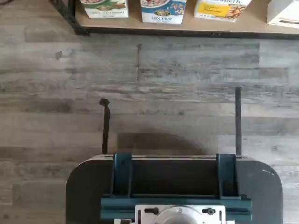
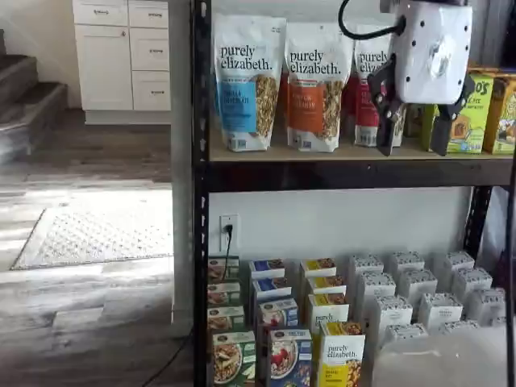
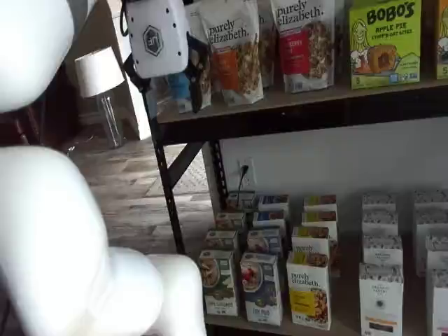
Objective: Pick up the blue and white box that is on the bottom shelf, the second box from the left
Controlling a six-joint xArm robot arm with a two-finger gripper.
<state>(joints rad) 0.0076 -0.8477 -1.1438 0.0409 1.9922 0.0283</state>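
Observation:
The blue and white box [image 2: 289,359] stands upright at the front of the bottom shelf [image 1: 187,27], between a green box [image 2: 234,360] and a yellow "purely elizabeth" box [image 2: 340,356]. It also shows in the other shelf view [image 3: 261,287] and in the wrist view [image 1: 163,10]. Similar blue boxes stand in a row behind it. My gripper [image 2: 415,135] hangs high up in front of the wooden-board level, far above the box. It is open and empty, with a plain gap between its black fingers [image 2: 389,121]. It also shows in the other shelf view [image 3: 171,94].
Tall granola bags [image 2: 243,81] and Bobo's boxes [image 3: 383,42] fill the upper level behind the gripper. White boxes [image 2: 419,306] fill the right of the bottom shelf. The black rack post [image 2: 200,201] stands at the left. A white arm segment [image 3: 63,231] blocks one shelf view. A dark mount [image 1: 175,186] shows over the wood floor.

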